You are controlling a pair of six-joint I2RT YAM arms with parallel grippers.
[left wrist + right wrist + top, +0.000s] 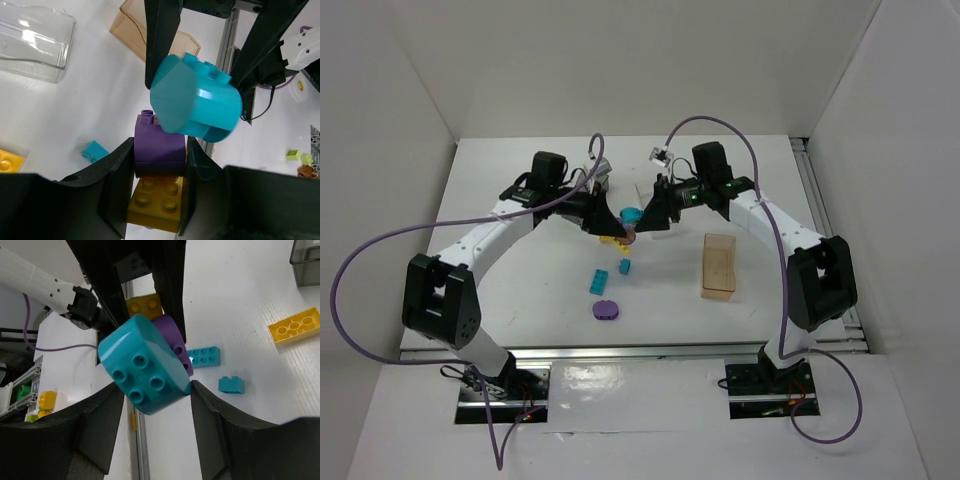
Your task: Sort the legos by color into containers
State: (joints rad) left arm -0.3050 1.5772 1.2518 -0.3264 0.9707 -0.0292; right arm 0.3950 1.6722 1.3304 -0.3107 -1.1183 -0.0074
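Meanwhile, the left gripper point(160, 144) clamped a purple brick point(159, 157); the right gripper point(156, 386) flanked a tilted teal brick point(142, 365), its grip unclear.

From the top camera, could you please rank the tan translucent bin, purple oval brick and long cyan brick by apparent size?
1. tan translucent bin
2. purple oval brick
3. long cyan brick

A white table point(670, 325) sits enclosed by plain white walls point(620, 60) under soft, even light.
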